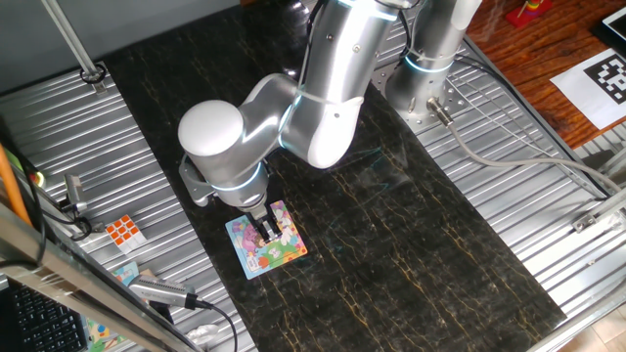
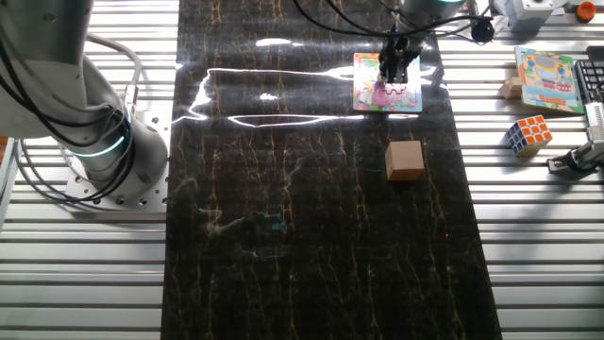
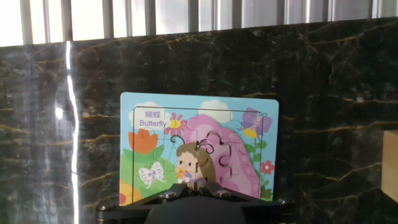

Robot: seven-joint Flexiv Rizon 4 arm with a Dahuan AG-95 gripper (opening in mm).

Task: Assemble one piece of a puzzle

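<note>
The puzzle (image 3: 144,104), a flat square board with a light blue border and a cartoon butterfly picture, lies on the dark marble mat. It also shows in one fixed view (image 1: 286,252) and in the other fixed view (image 2: 415,94). My gripper (image 3: 198,184) stands straight over the board's near part, fingertips down at the picture, jaws drawn together. It also shows in one fixed view (image 1: 264,233) and the other (image 2: 389,77). I see no separate pink-purple piece. The pink area I can see looks filled, and the part under my fingers is hidden.
A tan wooden cube (image 2: 405,160) sits on the mat near the board, at the right edge of the hand view (image 3: 392,165). An orange-and-white twisty cube (image 2: 528,134) and a second puzzle board (image 2: 545,79) lie on the ribbed metal table beside the mat. The arm's base (image 2: 104,142) stands opposite.
</note>
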